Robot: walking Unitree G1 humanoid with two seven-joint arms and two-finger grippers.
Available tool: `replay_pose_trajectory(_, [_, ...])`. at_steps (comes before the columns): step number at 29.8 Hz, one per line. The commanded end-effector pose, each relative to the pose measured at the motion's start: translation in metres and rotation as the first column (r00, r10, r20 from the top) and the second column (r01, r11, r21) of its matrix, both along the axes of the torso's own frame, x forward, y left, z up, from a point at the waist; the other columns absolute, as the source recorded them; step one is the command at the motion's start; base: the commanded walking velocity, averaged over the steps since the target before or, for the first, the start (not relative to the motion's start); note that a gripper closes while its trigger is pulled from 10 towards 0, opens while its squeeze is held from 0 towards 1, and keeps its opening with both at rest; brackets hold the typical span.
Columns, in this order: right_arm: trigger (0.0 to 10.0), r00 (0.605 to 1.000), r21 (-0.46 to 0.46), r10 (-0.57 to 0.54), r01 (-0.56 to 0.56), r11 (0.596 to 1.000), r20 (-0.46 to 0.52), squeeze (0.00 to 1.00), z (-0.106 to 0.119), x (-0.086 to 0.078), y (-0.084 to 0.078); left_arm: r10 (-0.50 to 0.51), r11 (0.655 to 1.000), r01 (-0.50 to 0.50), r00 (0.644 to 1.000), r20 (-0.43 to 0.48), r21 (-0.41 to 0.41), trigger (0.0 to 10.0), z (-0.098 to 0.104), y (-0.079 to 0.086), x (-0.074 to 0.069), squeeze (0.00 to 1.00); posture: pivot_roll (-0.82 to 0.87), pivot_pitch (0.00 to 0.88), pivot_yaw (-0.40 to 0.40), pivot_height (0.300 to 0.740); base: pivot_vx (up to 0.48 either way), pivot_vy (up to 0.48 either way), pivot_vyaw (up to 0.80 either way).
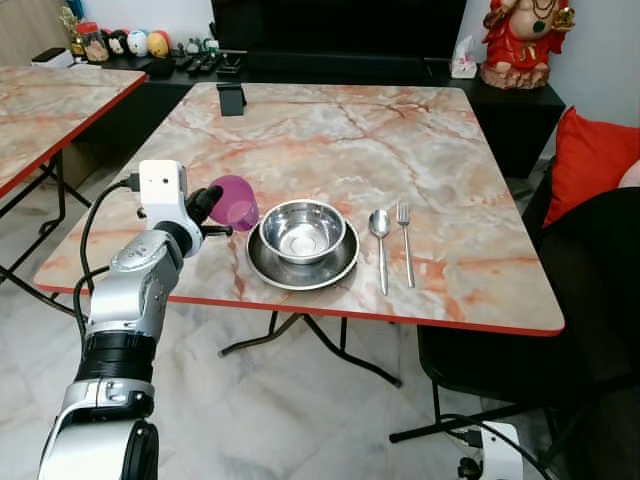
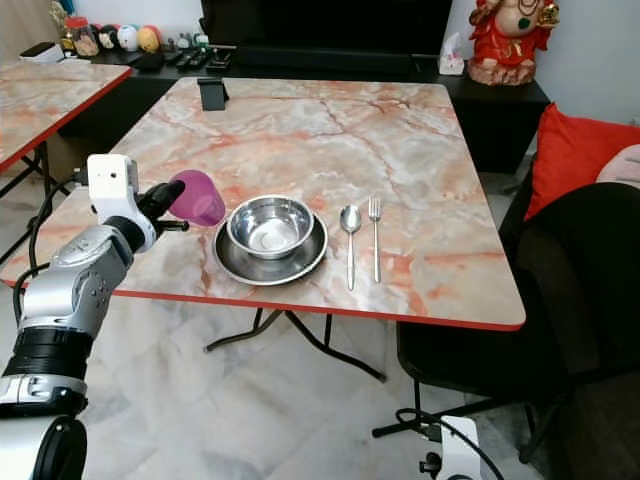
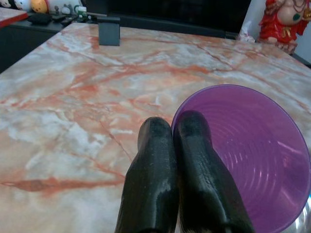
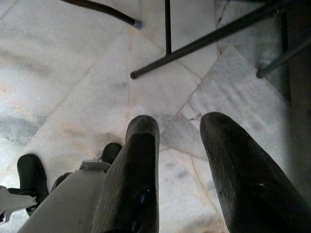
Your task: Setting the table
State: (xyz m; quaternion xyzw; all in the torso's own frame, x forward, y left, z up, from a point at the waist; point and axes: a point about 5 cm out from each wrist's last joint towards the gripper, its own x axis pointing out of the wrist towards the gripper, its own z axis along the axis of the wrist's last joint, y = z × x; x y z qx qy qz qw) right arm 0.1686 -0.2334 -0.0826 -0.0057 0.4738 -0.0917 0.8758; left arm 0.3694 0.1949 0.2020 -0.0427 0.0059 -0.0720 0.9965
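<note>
A square tabletop of pink-and-cream marble pattern with a red edge (image 1: 330,140) is standing on black folding legs over a pale marble-tiled floor (image 1: 300,420). A second table of the same pattern (image 1: 40,110) is standing to the robot's left, well apart. A low black cabinet (image 1: 500,100) is running along the far wall, carrying a red seated figurine (image 1: 522,40), a white tissue box (image 1: 463,60) and a row of small painted ornaments (image 1: 120,43). A black chair (image 1: 560,330) is sitting at the right side of the table, with a red cushion (image 1: 590,160) behind it.

On the table, counted: one round steel plate (image 1: 345,268) near the front edge, with one shiny steel bowl (image 1: 303,230) resting in it; one steel spoon (image 1: 380,245) just right of the plate; one steel fork (image 1: 406,240) just right of the spoon, both lying parallel with handles toward the front edge; one small black block-shaped holder (image 1: 231,98) near the far edge; one translucent purple plastic cup (image 1: 235,203).

The left gripper (image 3: 175,133) is pinching the rim of the purple cup, one black finger inside and one outside, nearly closed. The cup is tilting, just left of the plate, above the tabletop. The right gripper (image 4: 182,131) is hanging over the floor, its fingers spread narrowly and holding nothing.
</note>
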Motion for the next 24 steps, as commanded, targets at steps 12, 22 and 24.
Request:
replay_pose_trajectory(12, [10.0,1.000,0.004,0.014,-0.014,1.000,-0.005,0.00,-0.0004,0.0003,0.0019,-0.014,1.000,0.014,0.999,0.050,-0.003,10.0,0.0136,0.0001,-0.0013,0.00,0.08,0.000,-0.035,0.707,0.326,0.000,0.00])
replay_pose_trajectory(22, [10.0,1.000,0.005,0.019,-0.019,1.000,-0.008,0.00,-0.0006,0.0000,0.0022,-0.022,1.000,0.022,0.998,0.052,0.000,10.0,0.0151,-0.0006,-0.0013,0.00,0.08,0.000,-0.036,0.707,0.336,0.000,0.00])
replay_pose_trajectory(24, [10.0,1.000,0.005,0.020,-0.020,1.000,-0.009,0.00,-0.0006,0.0000,0.0022,-0.023,1.000,0.024,0.998,0.054,-0.004,10.0,0.0160,-0.0005,-0.0012,0.00,0.09,0.000,-0.037,0.707,0.334,0.000,0.00])
